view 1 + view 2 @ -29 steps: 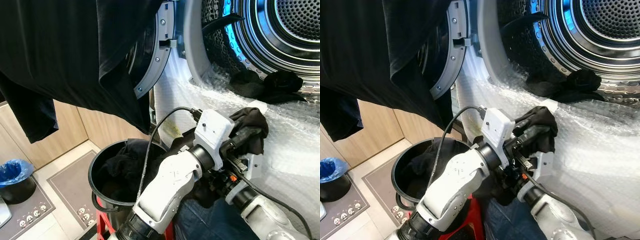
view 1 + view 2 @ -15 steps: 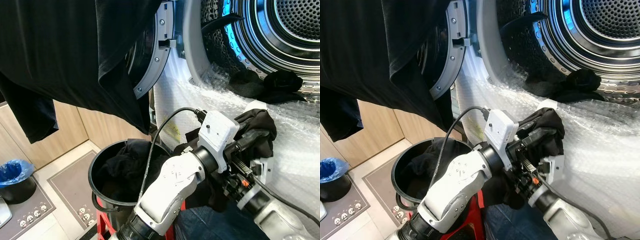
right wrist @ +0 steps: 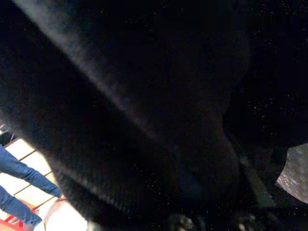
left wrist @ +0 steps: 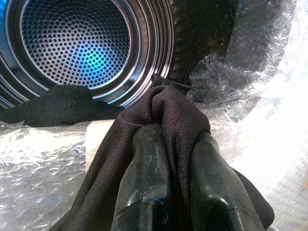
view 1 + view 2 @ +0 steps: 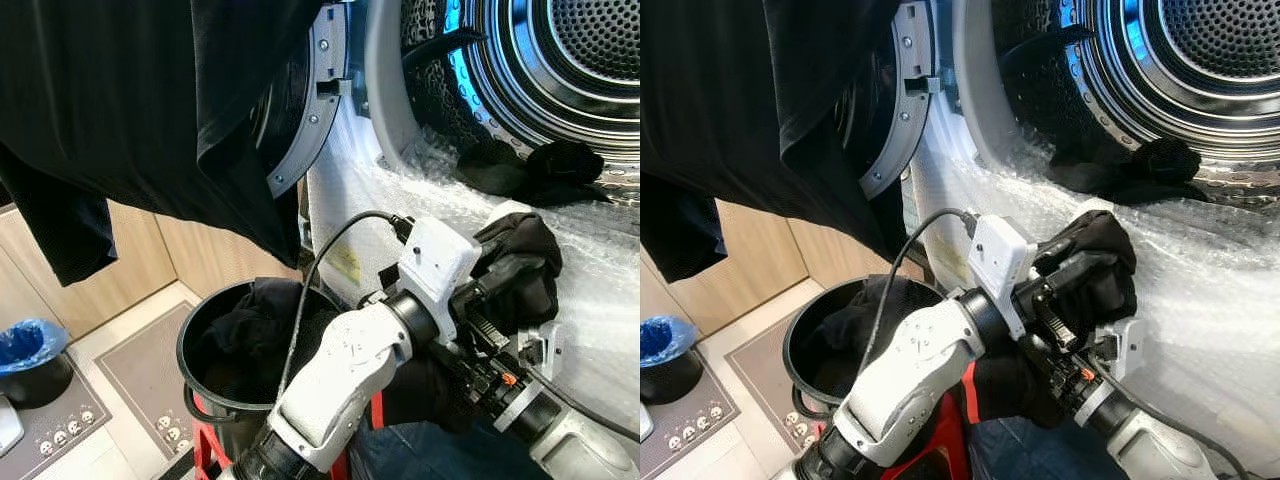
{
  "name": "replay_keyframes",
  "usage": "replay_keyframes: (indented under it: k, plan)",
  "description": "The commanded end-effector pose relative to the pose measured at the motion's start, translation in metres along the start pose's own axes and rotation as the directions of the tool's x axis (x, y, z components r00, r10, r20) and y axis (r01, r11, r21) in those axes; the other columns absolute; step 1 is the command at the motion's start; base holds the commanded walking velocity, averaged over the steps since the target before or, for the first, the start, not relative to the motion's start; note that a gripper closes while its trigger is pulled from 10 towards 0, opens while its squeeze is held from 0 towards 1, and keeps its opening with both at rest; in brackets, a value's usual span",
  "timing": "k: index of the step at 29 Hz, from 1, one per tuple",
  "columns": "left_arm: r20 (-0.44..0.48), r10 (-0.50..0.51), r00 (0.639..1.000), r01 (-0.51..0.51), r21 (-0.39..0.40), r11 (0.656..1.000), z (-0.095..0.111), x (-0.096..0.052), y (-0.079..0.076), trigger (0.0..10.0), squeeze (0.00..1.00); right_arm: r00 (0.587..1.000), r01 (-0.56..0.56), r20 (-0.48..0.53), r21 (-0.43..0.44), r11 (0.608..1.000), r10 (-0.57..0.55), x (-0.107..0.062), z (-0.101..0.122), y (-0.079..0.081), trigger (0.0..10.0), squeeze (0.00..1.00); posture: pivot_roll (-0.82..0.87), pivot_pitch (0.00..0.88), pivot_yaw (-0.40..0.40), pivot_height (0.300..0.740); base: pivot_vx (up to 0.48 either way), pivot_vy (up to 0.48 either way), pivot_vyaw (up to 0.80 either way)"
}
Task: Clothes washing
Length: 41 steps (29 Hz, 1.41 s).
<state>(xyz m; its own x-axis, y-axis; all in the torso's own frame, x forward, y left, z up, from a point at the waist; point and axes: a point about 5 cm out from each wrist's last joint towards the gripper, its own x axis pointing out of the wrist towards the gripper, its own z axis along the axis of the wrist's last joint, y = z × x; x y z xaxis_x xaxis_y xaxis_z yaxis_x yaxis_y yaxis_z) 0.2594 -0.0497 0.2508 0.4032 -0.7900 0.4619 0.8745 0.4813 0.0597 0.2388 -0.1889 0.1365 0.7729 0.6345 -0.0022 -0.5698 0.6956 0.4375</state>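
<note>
1. Because the limp black cloth garment (image 5: 520, 265) is soft and light, a pinch on a bunched fold suits it; it hangs just before the perforated steel drum (image 4: 77, 48).
2. The left gripper (image 4: 180, 159) is clamped on that fold.
3. The right gripper (image 5: 500, 375) sits under dark fabric, apparently; its fingers are hidden.
4. Crinkly bubble wrap (image 5: 600, 290) covers the sill.

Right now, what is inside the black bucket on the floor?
The black bucket holds dark crumpled clothes that reach up near its rim. What lies beneath them, and the bucket's bottom, is covered. The left arm hides its near right side.
</note>
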Motion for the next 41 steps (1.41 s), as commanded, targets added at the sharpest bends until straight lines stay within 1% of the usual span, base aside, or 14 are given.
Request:
replay_keyframes:
  k: [1, 8, 12, 14, 16, 19, 20, 21, 29, 31, 35, 36, 37, 41]
  plan:
    - [0.153, -0.059, 0.986, 0.061, -0.010, 0.998, 0.029, 0.017, -0.019, 10.0, 0.00, 1.000, -0.002, 0.015, -0.003, 1.000, 0.002, -0.001, 0.004, -0.002, 0.0, 0.00, -0.08, 0.000, 0.015, 0.740, 0.000, 0.000, 0.00]
    - [0.166, -0.081, 0.983, 0.078, 0.026, 0.997, 0.032, 0.016, -0.020, 10.0, 0.00, 1.000, 0.004, 0.022, -0.030, 1.000, -0.003, -0.006, 0.007, -0.007, 0.0, 0.00, -0.09, 0.000, 0.019, 0.740, 0.000, 0.000, 0.00]
    - [0.162, -0.094, 0.982, 0.094, 0.011, 0.996, 0.031, 0.008, -0.019, 10.0, 0.00, 1.000, 0.004, 0.031, -0.041, 0.999, -0.003, -0.012, 0.013, -0.011, 0.0, 0.00, -0.09, 0.000, 0.017, 0.740, 0.000, 0.000, 0.00]
    - [0.158, -0.107, 0.982, 0.108, 0.001, 0.994, 0.030, 0.006, -0.021, 10.0, 0.00, 0.999, -0.010, 0.034, -0.052, 0.999, 0.011, -0.013, 0.015, -0.012, 0.0, 0.00, -0.09, 0.000, 0.017, 0.740, 0.000, 0.000, 0.00]
    - [0.165, -0.118, 0.979, 0.116, 0.018, 0.993, 0.030, 0.004, -0.022, 10.0, 0.00, 0.998, -0.042, 0.035, -0.057, 0.997, 0.044, -0.014, 0.016, -0.009, 0.0, 0.00, -0.09, 0.000, 0.013, 0.740, 0.000, 0.000, 0.00]
    - [0.167, -0.126, 0.978, 0.125, 0.017, 0.992, 0.030, 0.003, -0.022, 10.0, 0.00, 0.996, -0.084, 0.025, -0.058, 0.995, 0.086, -0.015, 0.016, -0.006, 0.0, 0.00, -0.09, 0.000, 0.012, 0.740, 0.000, 0.000, 0.00]
    - [0.163, -0.127, 0.978, 0.126, 0.019, 0.992, 0.029, 0.002, -0.022, 10.0, 0.54, 0.995, -0.093, 0.024, -0.059, 0.994, 0.094, -0.015, 0.017, -0.004, 0.0, 0.00, -0.09, 0.000, 0.011, 0.740, 0.000, 0.000, 0.00]
    - [0.159, -0.130, 0.979, 0.129, 0.015, 0.991, 0.029, 0.001, -0.021, 10.0, 1.00, 0.995, -0.092, 0.027, -0.062, 0.994, 0.094, -0.015, 0.018, -0.003, 0.0, 0.00, -0.09, 0.000, 0.010, 0.740, 0.000, 0.000, 0.00]
    - [0.164, -0.146, 0.976, 0.146, 0.009, 0.989, 0.033, -0.008, -0.015, 10.0, 1.00, 0.992, -0.119, 0.022, -0.079, 0.990, 0.121, -0.020, 0.020, -0.004, 0.0, 0.00, -0.09, 0.000, 0.009, 0.740, 0.000, 0.000, 0.00]
    - [0.145, -0.155, 0.977, 0.153, 0.023, 0.988, 0.035, -0.015, -0.010, 10.0, 1.00, 0.993, -0.115, 0.029, -0.091, 0.989, 0.118, -0.024, 0.025, -0.007, 0.0, 0.00, -0.09, 0.000, 0.007, 0.740, 0.000, 0.000, 0.00]
    - [0.114, -0.162, 0.980, 0.159, 0.036, 0.987, 0.036, -0.024, -0.006, 10.0, 1.00, 0.991, -0.125, 0.036, -0.096, 0.988, 0.128, -0.026, 0.028, -0.008, 0.0, 0.00, -0.09, 0.000, 0.007, 0.740, 0.000, 0.000, 0.00]
    - [0.079, -0.176, 0.981, 0.173, 0.041, 0.984, 0.034, -0.028, -0.005, 10.0, 1.00, 0.990, -0.133, 0.035, -0.099, 0.986, 0.137, -0.027, 0.029, -0.008, 0.0, 0.00, -0.09, 0.000, 0.006, 0.740, 0.000, 0.000, 0.00]
    - [0.001, -0.203, 0.979, 0.202, 0.047, 0.978, 0.029, -0.038, -0.002, 10.0, 1.00, 0.988, -0.148, 0.028, -0.104, 0.983, 0.152, -0.029, 0.031, -0.008, 0.0, 0.00, -0.08, 0.000, 0.005, 0.740, 0.000, 0.000, 0.00]
    - [-0.129, -0.221, 0.967, 0.226, 0.026, 0.974, 0.021, -0.058, 0.005, 10.0, 1.00, 0.982, -0.186, 0.005, -0.115, 0.976, 0.188, -0.032, 0.033, -0.008, 0.0, 0.00, -0.08, 0.000, 0.002, 0.740, 0.000, 0.000, 0.00]
